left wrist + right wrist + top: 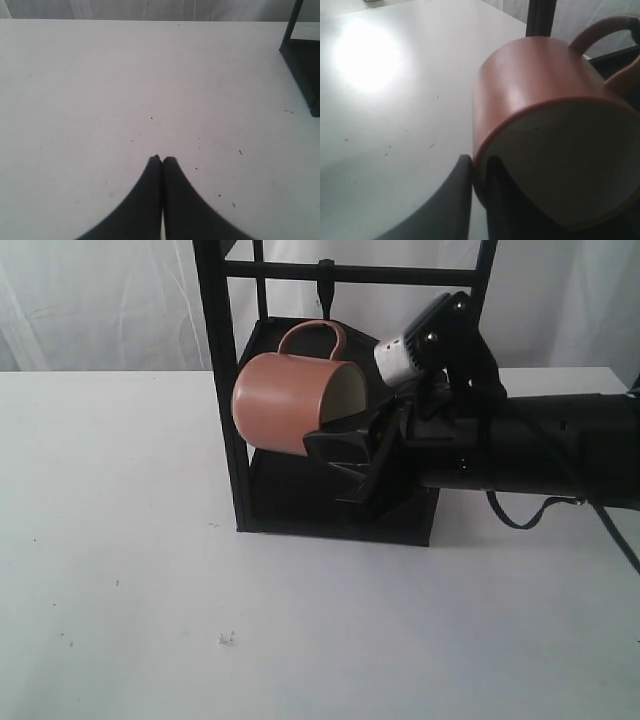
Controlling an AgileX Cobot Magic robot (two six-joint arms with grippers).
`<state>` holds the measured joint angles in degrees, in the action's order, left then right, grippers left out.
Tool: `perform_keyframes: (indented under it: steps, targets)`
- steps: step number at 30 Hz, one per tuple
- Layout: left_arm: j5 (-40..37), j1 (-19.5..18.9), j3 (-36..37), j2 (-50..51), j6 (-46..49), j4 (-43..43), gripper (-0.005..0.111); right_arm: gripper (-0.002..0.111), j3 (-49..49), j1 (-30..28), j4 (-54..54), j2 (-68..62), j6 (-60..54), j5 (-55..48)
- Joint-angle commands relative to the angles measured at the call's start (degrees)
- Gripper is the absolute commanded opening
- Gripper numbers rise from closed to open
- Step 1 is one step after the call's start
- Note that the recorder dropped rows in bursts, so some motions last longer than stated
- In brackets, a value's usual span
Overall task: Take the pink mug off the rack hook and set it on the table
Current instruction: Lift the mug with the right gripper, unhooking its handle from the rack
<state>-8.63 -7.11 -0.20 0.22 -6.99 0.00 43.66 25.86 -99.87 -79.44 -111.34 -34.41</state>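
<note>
The pink mug (pixel 285 400) lies on its side in the air inside the rack (pixel 222 390), its cream mouth turned right. Its loop handle (pixel 312 332) points up, just under the tip of the rack hook (pixel 326 290); I cannot tell whether they touch. My right gripper (pixel 345 435) is shut on the mug's lower rim. In the right wrist view one finger (pixel 457 195) lies outside the wall of the mug (pixel 535 80) and the other inside, at the gripper (pixel 479 162). My left gripper (pixel 161 159) is shut on nothing, well above the table (pixel 125 85).
The rack's black lower shelf (pixel 300 502) lies under the mug, and its front post stands just left of it. The white table (pixel 120 540) stretches wide to the left and front of the rack. A rack corner (pixel 302 70) shows in the left wrist view.
</note>
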Motion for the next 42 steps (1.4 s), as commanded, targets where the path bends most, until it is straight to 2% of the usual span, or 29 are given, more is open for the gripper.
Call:
perform_keyframes:
  steps: [1, 10, 34, 42]
  targets:
    - [0.04, 0.48, 0.2, -0.22, -0.32, 0.0, 0.0, 0.0, -0.24, -0.08, -0.08, -0.11, 0.74, 1.07]
    - [0.04, 0.48, 0.2, -0.22, -0.32, 0.0, 0.0, 0.0, -0.13, -0.08, -0.08, 1.01, -2.54, 1.3]
    - [0.04, 0.48, 0.2, -0.22, -0.32, 0.0, 0.0, 0.0, -0.13, 0.4, -0.08, 3.42, -1.44, 1.19]
    - [0.04, 0.48, 0.2, -0.22, -0.32, 0.0, 0.0, 0.0, -0.13, 0.4, -0.08, 5.18, -1.44, -1.78]
